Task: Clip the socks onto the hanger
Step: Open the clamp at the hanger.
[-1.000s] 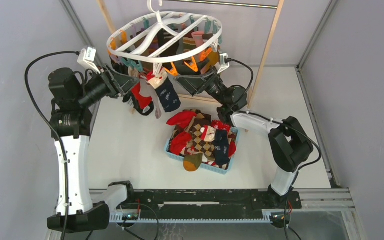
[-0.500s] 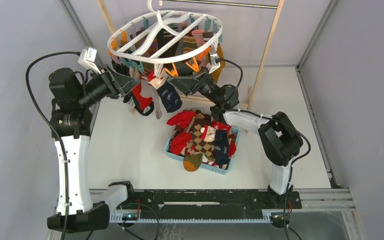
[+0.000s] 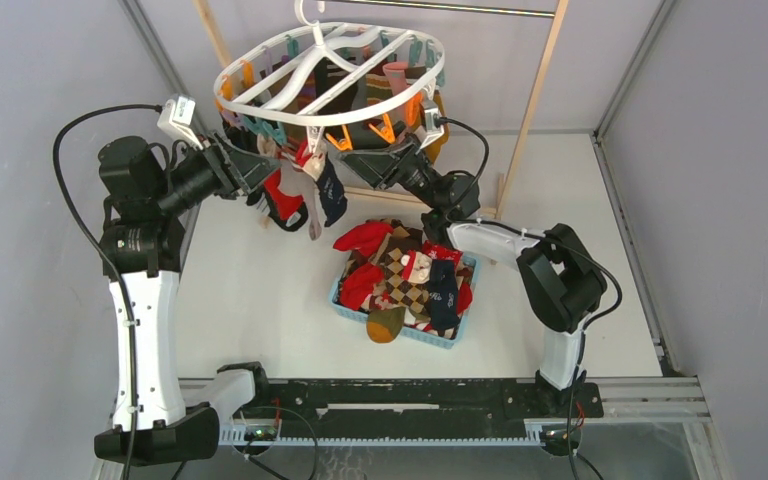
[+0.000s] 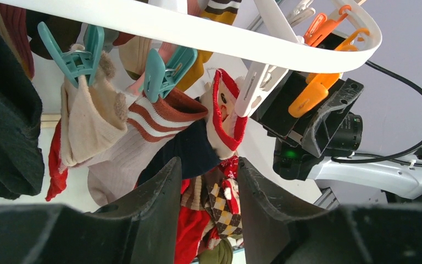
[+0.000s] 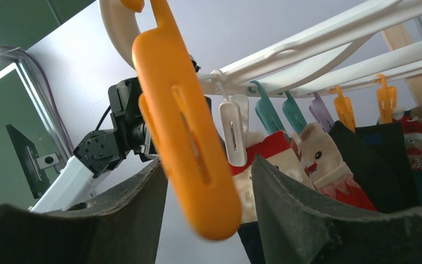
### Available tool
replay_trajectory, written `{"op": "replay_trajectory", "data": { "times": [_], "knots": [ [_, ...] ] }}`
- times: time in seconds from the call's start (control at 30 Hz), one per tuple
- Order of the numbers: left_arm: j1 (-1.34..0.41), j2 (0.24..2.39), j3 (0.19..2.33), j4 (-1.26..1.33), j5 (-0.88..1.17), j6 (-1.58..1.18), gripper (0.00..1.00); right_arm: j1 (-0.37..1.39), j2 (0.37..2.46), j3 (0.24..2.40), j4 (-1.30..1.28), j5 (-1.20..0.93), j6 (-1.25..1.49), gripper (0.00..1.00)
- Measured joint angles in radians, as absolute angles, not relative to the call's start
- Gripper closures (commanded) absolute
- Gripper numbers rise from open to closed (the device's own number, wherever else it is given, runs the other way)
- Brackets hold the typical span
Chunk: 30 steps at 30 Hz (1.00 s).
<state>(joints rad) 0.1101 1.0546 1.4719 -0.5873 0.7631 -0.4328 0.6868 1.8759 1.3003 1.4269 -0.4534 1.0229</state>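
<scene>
Soft knitted fabric is what is being handled: the socks (image 3: 400,285) are judged light, limp and easily bunched. They are best taken at the cuff, so that a firm doubled edge is offered to a clip. Many are heaped in the blue basket (image 3: 430,338) on the table, and others are seen hanging from the hanger (image 3: 260,62) above it. A navy sock (image 4: 198,157) with a red cuff is hung from a white clip (image 4: 255,88). Its leg hangs beyond the fingertips of the left gripper (image 4: 209,162), whose jaws are set part open; whether it is touched cannot be told. The right gripper (image 5: 209,160) is placed astride an orange clip (image 5: 181,126), jaws apart, with a gap seen beside one finger.
</scene>
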Motion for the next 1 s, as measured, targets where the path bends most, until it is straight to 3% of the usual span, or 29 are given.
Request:
{"op": "replay_trajectory", "data": {
  "times": [0.17,0.3,0.37,0.47,0.53,1.0],
  "knots": [
    [0.110,1.055,1.472,-0.588,0.763,-0.433,0.55,0.687,1.858,1.264,1.428,-0.439,1.013,0.51],
    [0.110,1.055,1.472,-0.588,0.763,-0.433,0.55,0.687,1.820,1.239,1.418,-0.424,0.988,0.55],
    [0.110,1.055,1.472,-0.588,0.763,-0.433,0.56,0.690,1.794,1.232,1.413,-0.420,0.970,0.50],
    [0.110,1.055,1.472,-0.588,0.763,-0.433,0.56,0.698,1.764,1.231,1.404,-0.416,0.945,0.35],
    [0.110,1.055,1.472,-0.589,0.763,-0.433,0.56,0.708,1.751,1.231,1.396,-0.410,0.925,0.34],
    [0.110,1.053,1.472,-0.590,0.763,-0.433,0.56,0.720,1.747,1.231,1.313,-0.401,0.854,0.58]
  ]
}}
